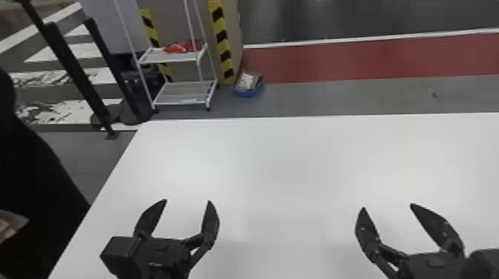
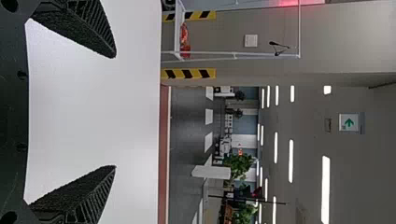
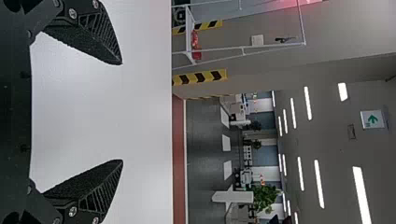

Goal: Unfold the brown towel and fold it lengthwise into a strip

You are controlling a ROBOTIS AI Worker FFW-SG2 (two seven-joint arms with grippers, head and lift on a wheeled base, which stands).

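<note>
Waiting for the cloth to be laid out was judged to be the step in hand, with no folding begun. At the left edge of the head view, a brownish patch [image 1: 11, 224] was seen against a dark shape [image 1: 33, 178]; whether this was the brown towel could not be told, so the towel's place was left unsettled. The left gripper [image 1: 187, 201] was held over the desk [image 1: 282, 156] near its left side, its jaws spread wide with nothing between them. To its right, the right gripper [image 1: 387, 206] was held at much the same level, its jaws likewise spread and bare.

For this to be done well, both arms were best left back at the near side until the towel was laid down, and its corners found before any closing. Each near corner was then to be pinched lightly, the cloth lifted evenly and drawn flat, and the long edges matched before the fold was pressed.

Counted from left to right: one brownish patch, one left gripper, one desk and one right gripper, with two jaws to each gripper. Behind, one white rack [image 1: 183, 92] and one blue bin [image 1: 248, 92] were counted. No number could be given for towels.
</note>
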